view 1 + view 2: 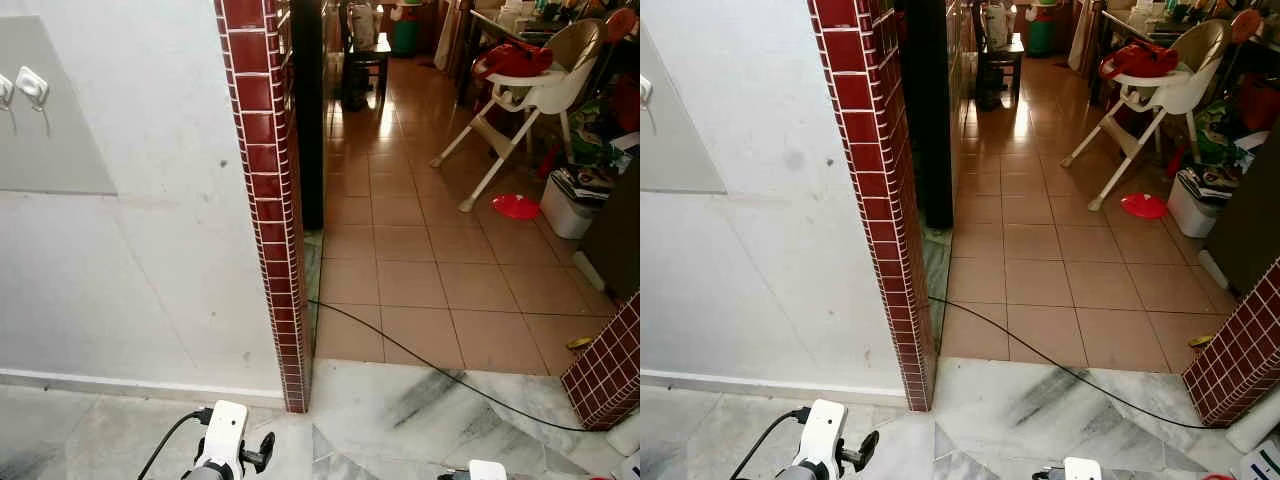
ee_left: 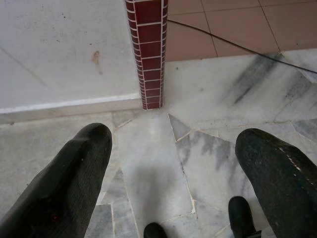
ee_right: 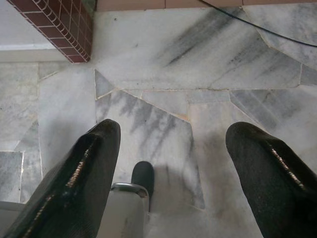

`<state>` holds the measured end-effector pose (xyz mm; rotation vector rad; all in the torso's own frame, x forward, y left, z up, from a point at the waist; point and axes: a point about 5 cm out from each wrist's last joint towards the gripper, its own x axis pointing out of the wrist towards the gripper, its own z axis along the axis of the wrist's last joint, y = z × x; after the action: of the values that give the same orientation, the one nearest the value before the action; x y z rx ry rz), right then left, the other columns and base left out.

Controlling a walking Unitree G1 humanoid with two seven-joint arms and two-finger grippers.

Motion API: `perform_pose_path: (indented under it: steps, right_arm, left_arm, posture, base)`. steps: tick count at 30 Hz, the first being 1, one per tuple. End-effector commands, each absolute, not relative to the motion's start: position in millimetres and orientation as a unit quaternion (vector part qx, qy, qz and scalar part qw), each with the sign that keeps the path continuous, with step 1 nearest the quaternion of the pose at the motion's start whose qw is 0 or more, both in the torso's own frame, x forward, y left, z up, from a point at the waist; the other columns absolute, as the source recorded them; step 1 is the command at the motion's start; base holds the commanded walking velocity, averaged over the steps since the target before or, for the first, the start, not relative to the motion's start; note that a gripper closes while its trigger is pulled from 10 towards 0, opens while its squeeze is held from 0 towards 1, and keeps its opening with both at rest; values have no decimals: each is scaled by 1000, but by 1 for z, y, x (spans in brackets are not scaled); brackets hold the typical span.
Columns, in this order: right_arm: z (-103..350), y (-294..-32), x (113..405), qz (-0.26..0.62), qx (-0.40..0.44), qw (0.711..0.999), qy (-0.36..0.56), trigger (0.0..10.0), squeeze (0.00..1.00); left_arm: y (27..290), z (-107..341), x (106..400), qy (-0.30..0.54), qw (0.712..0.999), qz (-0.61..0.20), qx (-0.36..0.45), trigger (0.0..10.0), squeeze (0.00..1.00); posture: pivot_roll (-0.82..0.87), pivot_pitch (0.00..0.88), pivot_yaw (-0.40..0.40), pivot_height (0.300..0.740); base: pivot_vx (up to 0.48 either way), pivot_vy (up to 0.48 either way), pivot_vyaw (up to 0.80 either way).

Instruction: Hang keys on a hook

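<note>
From the head views, white hooks [image 1: 32, 85] sit high on the wall's grey panel, left of the red-tiled pillar edge [image 1: 268, 200]; open tiled floor [image 1: 420, 270] runs beyond, crossed by a black cable [image 1: 440, 372]. I can't spot any keys.

Left wrist view: the left hand [image 2: 173, 173] hangs spread over marble floor [image 2: 148, 163].

Right wrist view: the right hand [image 3: 171, 168], spread too, holds nothing.

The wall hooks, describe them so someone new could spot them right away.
Start at the red brick-tiled pillar and look to its left across the white wall to the grey panel. The hooks are the small white pieces mounted there, nothing hanging from them.
</note>
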<state>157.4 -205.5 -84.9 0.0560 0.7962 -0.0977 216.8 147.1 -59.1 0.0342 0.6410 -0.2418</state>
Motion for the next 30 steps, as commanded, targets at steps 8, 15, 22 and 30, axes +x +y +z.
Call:
perform_pose_path:
  steps: [8, 15, 22, 30]
  right_arm:
    - [-77, -201, 187, -38, -4, 915, 401, 10000, 0]
    - [-72, -204, 192, -52, 8, 927, 372, 10000, 0]
    - [-72, -205, 192, -54, 7, 926, 373, 10000, 0]
    - [-64, -206, 202, -45, 10, 942, 334, 10000, 0]
  left_arm:
    - [165, -64, 219, 374, 923, -69, 53, 10000, 0]
    - [163, -57, 227, 344, 936, -51, 48, 10000, 0]
    - [160, -56, 230, 344, 936, -56, 50, 10000, 0]
    - [145, -44, 245, 300, 945, -114, 65, 10000, 0]
  posture:
    - [-66, 0, 70, 740]
    - [-72, 0, 70, 740]
    - [-78, 0, 71, 740]
    - [-77, 0, 58, 740]
  base:
    - [0, 0, 0]
    - [0, 0, 0]
    - [0, 0, 0]
    - [0, 0, 0]
